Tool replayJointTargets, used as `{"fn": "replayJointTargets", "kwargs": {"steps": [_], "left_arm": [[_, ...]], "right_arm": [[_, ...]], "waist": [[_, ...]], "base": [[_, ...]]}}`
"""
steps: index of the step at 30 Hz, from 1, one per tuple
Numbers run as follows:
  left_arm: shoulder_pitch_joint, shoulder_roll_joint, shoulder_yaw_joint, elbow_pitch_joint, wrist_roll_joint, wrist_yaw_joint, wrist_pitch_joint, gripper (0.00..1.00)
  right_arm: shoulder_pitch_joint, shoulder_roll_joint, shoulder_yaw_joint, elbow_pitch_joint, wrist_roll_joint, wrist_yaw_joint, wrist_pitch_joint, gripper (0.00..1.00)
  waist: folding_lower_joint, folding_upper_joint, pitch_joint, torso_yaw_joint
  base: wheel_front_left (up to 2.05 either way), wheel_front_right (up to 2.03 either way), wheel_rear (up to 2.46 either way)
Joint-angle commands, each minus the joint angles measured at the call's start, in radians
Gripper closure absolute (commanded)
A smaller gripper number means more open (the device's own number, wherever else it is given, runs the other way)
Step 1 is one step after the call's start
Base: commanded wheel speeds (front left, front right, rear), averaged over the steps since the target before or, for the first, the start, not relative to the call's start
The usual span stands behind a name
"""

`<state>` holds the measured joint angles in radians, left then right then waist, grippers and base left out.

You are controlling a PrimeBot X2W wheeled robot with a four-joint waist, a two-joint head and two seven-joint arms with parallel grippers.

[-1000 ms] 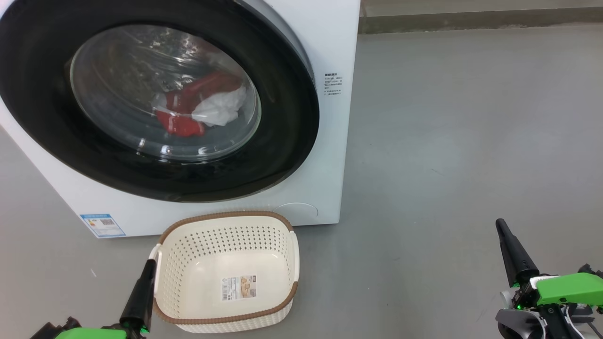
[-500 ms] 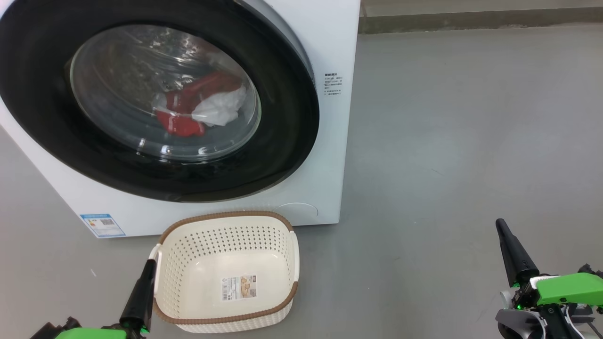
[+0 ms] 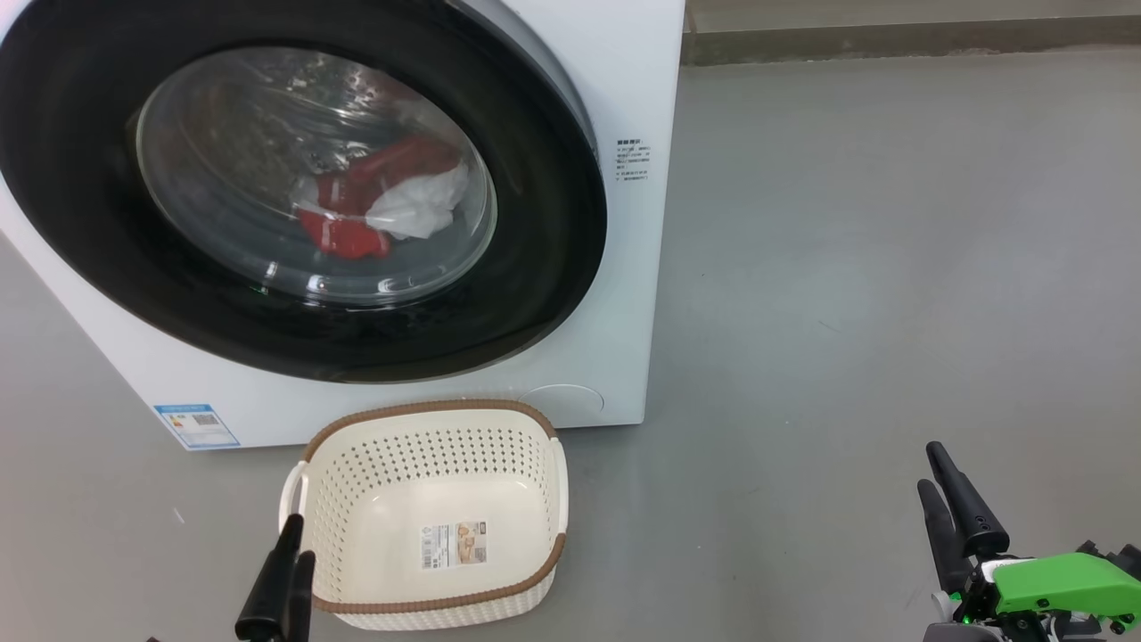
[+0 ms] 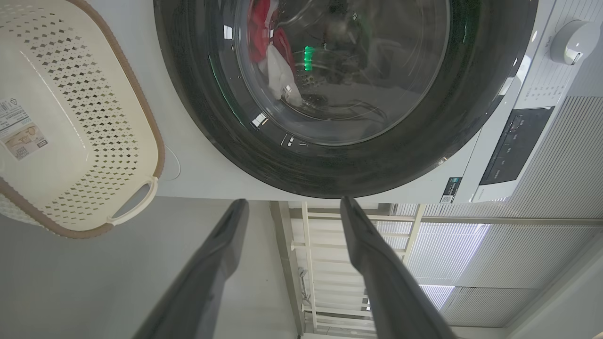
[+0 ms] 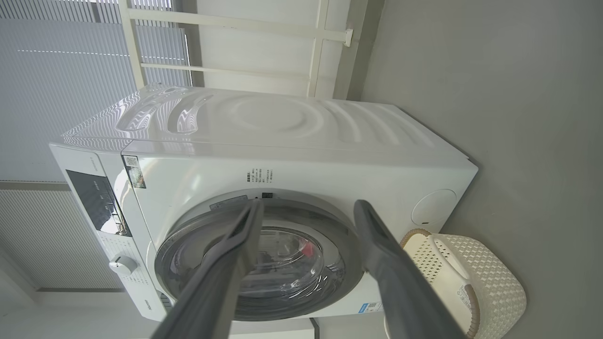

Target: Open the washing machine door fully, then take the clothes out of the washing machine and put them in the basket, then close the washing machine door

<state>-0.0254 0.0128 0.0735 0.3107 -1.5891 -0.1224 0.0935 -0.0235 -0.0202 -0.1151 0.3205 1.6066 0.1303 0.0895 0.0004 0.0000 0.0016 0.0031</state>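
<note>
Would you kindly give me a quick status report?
Left gripper, right gripper open, empty. Washing machine door slightly ajar, clothes inside. Basket empty, close under door.

I count one washing machine (image 3: 633, 80) with one round door (image 3: 544, 267), one heap of red-and-white clothes (image 3: 348, 236) whose pieces I cannot number, one basket (image 3: 428, 407) with one sticker (image 3: 454, 545), one blue label (image 3: 196, 426), and two pincers: my left pincer (image 3: 299, 540), my right pincer (image 3: 928, 465).
</note>
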Motion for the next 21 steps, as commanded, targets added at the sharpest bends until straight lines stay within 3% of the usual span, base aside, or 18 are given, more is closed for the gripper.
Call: {"fn": "replayJointTargets", "kwargs": {"steps": [1, 8, 21], "left_arm": [[-0.022, 0.008, 0.002, -0.033, 0.012, -0.001, -0.011, 0.00], [-0.016, 0.010, -0.001, -0.050, 0.085, -0.002, -0.032, 0.00], [-0.007, 0.012, -0.010, -0.080, 0.322, 0.009, -0.074, 0.00]], "right_arm": [[-0.026, -0.013, 0.006, -0.031, -0.018, 0.000, -0.008, 0.00], [-0.025, -0.026, 0.029, -0.034, -0.079, 0.000, -0.029, 0.00], [-0.018, -0.034, 0.054, -0.046, -0.282, 0.000, -0.071, 0.00]], "waist": [[0.0008, 0.0000, 0.001, 0.001], [-0.0003, 0.0000, 0.005, 0.004], [-0.0004, 0.0000, 0.009, 0.010]], "base": [[0.00, 0.00, 0.00], [0.00, 0.00, 0.00], [0.00, 0.00, 0.00]]}}
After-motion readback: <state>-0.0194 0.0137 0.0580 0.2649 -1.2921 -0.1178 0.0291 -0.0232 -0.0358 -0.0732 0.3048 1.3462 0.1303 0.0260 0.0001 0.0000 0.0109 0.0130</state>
